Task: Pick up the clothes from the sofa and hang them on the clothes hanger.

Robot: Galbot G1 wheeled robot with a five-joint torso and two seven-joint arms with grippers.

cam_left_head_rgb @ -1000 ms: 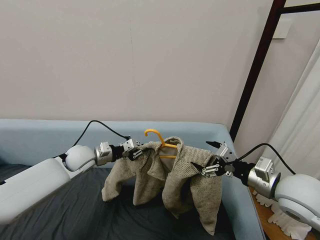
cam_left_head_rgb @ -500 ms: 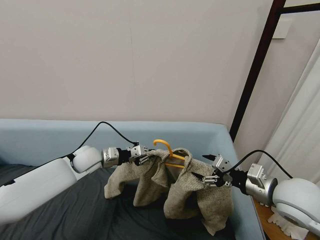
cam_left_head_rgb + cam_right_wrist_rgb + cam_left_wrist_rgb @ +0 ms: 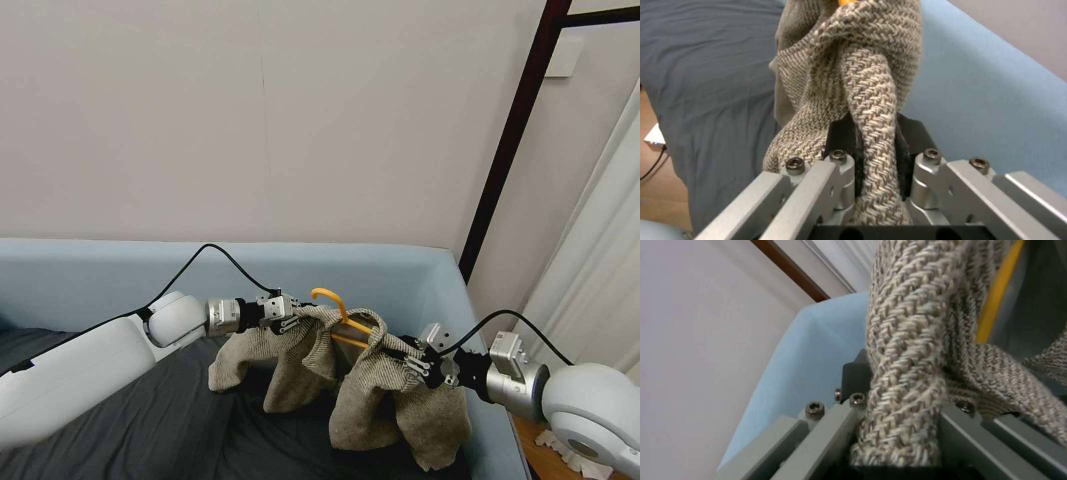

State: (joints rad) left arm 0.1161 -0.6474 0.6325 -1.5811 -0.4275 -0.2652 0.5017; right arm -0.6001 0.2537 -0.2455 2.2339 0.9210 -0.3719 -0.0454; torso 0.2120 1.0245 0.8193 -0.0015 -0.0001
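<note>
Status: left gripper (image 3: 285, 312) clamped on one shoulder of tweed jacket (image 3: 372, 395). The right gripper (image 3: 415, 362) clamped on other shoulder; fabric roll pinched between jaws in both wrist views. Jacket spans between grippers, draped on yellow hanger (image 3: 326, 292), hook rising between them. Hem hangs below grippers, apparently touching sofa (image 3: 100, 265) cushion. Judgement: pickup partly done; hanging at dark rack post (image 3: 510, 140), beyond right gripper, outstanding.

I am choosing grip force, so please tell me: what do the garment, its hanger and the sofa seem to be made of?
Garment: thick wool-like weave, matte; herringbone pattern shows where left gripper and right gripper clamp it. Hanger: probably plastic, smooth, orange-yellow. Sofa: light blue fabric or leatherette, smooth; cannot tell which.
</note>
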